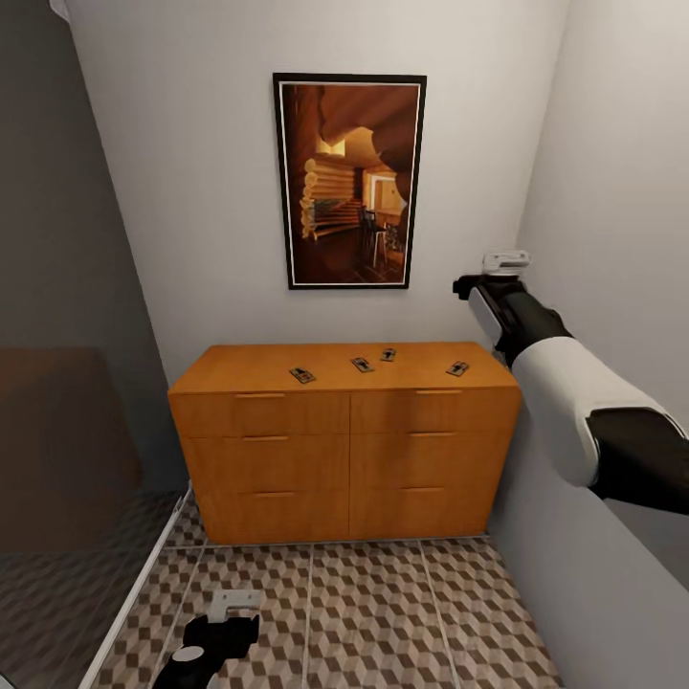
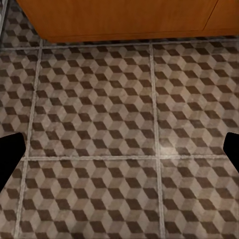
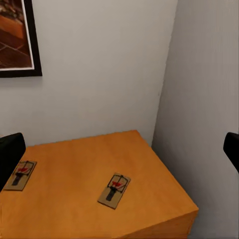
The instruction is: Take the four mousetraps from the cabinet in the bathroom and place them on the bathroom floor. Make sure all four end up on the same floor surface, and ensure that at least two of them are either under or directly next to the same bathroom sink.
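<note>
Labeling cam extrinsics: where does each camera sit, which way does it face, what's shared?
Head view: high, looking forward and down at the cabinet, four mousetraps, framed picture; right arm raised, left gripper low.
Left wrist view: aimed down at the bathroom floor; dark fingertips at the edges.
Right wrist view: over the cabinet's right end; fingertips at the edges.
Shared: the rightmost mousetrap.

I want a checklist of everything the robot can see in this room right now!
Surface: cabinet top, flat orange wood, drawers shut.
Job's things: four mousetraps lying on the cabinet top, none on the bathroom floor.
Clutter: nothing seen.
Grippers: right gripper open, raised beside the cabinet, empty; left gripper open, low over the tiles, empty.
Cables: nothing seen.
Surroundings: framed picture on the wall above the cabinet.
</note>
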### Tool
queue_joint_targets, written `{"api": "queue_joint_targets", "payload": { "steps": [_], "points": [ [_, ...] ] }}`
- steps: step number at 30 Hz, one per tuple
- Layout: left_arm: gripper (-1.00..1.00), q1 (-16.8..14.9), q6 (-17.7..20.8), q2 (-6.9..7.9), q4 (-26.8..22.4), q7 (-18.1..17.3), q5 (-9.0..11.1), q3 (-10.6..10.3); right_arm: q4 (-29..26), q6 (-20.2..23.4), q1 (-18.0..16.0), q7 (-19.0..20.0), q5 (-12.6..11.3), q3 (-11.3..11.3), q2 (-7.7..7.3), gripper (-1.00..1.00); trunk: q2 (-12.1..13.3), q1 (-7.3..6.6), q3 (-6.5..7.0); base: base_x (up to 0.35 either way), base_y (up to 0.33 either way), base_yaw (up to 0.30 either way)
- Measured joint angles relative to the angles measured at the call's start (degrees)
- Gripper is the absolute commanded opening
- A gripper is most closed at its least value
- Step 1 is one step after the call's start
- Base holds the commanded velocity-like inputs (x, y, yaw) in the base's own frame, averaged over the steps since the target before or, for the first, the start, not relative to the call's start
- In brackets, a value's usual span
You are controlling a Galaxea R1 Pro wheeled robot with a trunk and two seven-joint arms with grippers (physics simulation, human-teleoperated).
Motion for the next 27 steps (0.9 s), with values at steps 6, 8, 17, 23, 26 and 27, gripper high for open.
{"api": "queue_joint_targets", "payload": {
  "steps": [6,8,17,23,26,27],
  "points": [
    [1.0,0.03,0.0,-0.09,0.0,0.0,0.0,-0.04,2.01,-3.31,-0.01,-1.12,-2.56,0.05,1.28,1.0,0.0,0.0,0.0,0.0,0.0,0.0],
    [1.0,0.01,0.0,-0.06,-0.11,0.0,-0.04,-0.04,4.18,-6.74,0.0,-1.72,-2.9,-0.01,1.52,1.0,0.0,0.0,0.0,0.0,0.0,0.0],
    [1.0,0.0,0.0,-0.01,-1.0,0.02,-0.08,0.03,14.14,-17.89,-0.02,-5.15,-3.92,-0.08,1.59,1.0,0.0,0.0,0.0,0.0,0.0,0.0],
    [1.0,-0.01,0.0,0.12,-2.18,0.08,-0.08,0.11,16.25,-19.05,0.01,-5.32,-3.96,-0.08,1.46,1.0,0.0,0.0,0.0,0.0,0.0,0.0],
    [1.0,0.02,0.0,0.15,-2.28,0.09,-0.08,0.11,18.47,-20.29,0.05,-5.34,-3.96,-0.1,1.33,1.0,0.0,0.0,0.0,0.0,0.0,0.0],
    [1.0,0.03,0.0,0.15,-2.31,0.09,-0.08,0.09,18.87,-20.66,0.05,-5.35,-3.95,-0.09,1.32,1.0,0.0,0.0,0.0,0.0,0.0,0.0]
  ]
}}
